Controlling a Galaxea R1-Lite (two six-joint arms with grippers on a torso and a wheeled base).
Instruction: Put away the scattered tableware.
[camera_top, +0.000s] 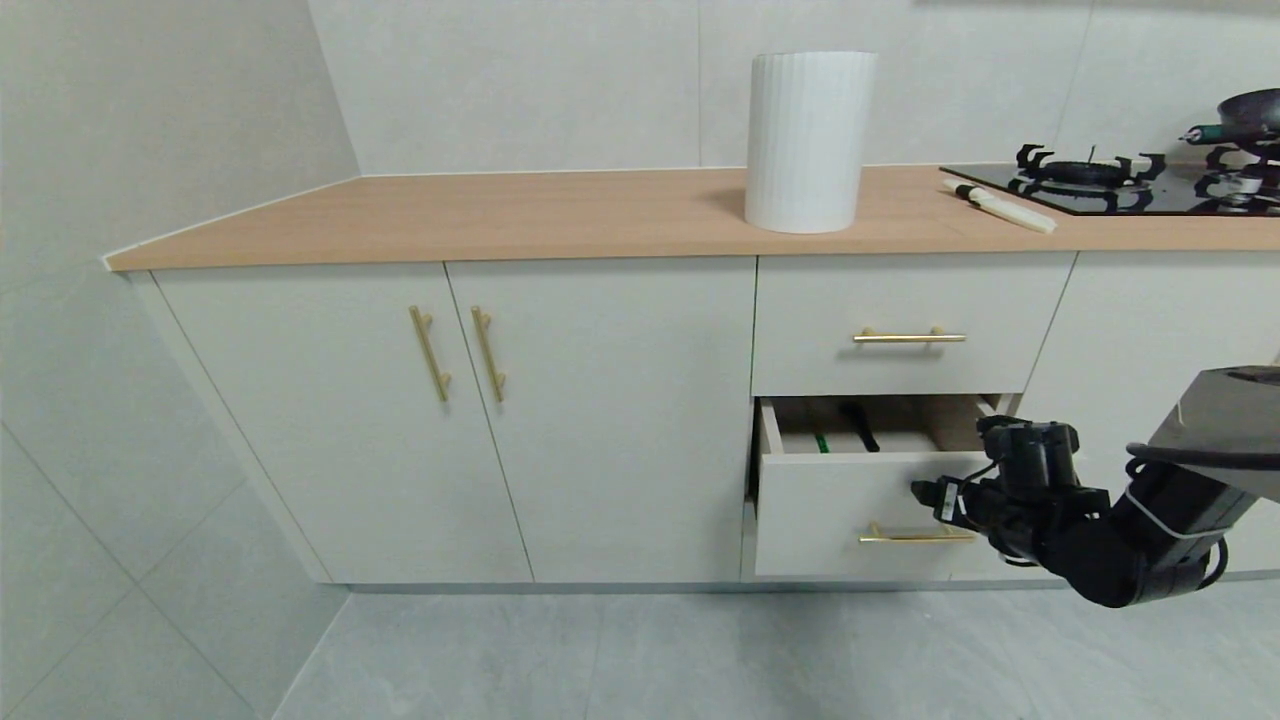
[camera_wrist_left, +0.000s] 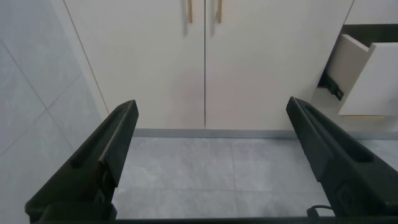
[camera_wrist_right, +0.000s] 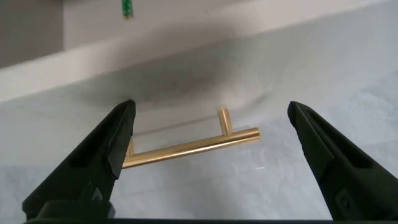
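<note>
the right gripper (camera_wrist_right: 211, 115), jaws wide and empty, faces the brass bar handle (camera_wrist_right: 186, 148) of the half-open white drawer (camera_top: 850, 495), lying crosswise just ahead, while the cream-handled knife (camera_top: 1000, 206) lies well above on the wooden counter (camera_top: 550, 215).

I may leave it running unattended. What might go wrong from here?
1. The right gripper is open at the gold handle of the lower drawer; closing off-centre, it may slip off the thin bar.
2. That drawer is only partly out and holds items, so added tableware may jam.
3. The white utensil lies beside the stove; a poor grasp might push it onto the burner.
</note>
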